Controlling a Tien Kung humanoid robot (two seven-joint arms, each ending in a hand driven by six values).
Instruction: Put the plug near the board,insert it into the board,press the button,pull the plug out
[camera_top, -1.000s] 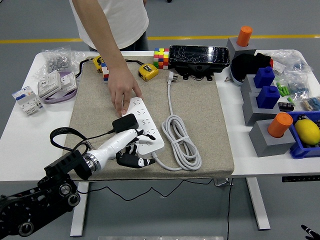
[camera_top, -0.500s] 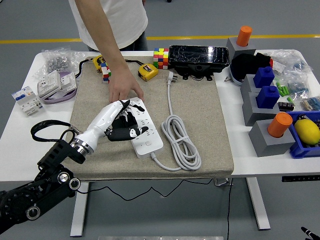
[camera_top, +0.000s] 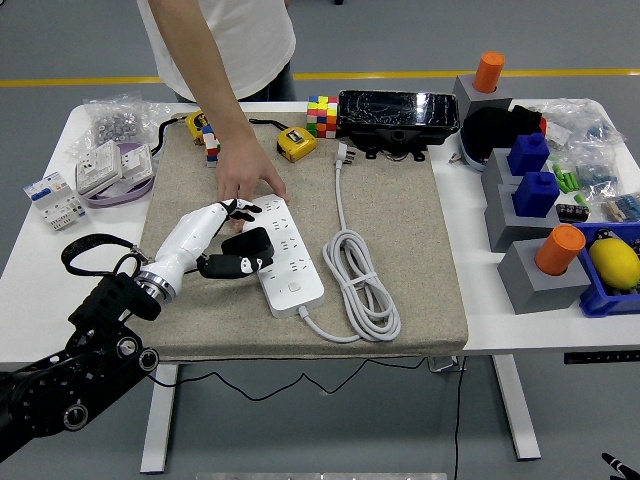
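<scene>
A white power strip (camera_top: 290, 262) lies slanted on the beige mat (camera_top: 400, 230). A black plug (camera_top: 251, 241) sits at the strip's left edge, about halfway along it. My left hand (camera_top: 228, 240), white with black fingertips, reaches in from the lower left and is curled around the plug, fingers above it and thumb below. The plug's black cable (camera_top: 88, 246) loops off to the left over the table. A person's hand (camera_top: 247, 180) presses on the strip's far end, just above my fingers. My right hand is out of view.
The strip's white cord (camera_top: 365, 290) lies coiled to the right of it. At the mat's far edge are a yellow tape measure (camera_top: 296, 143), a colour cube (camera_top: 322, 113) and a black device (camera_top: 398, 115). Wall sockets (camera_top: 100, 165) lie at the left, grey and blue blocks (camera_top: 530, 200) at the right.
My left hand has swung from the strip's near end up to its left edge with the plug. The person's hand drew back toward the far end. The strip shifted slightly.
</scene>
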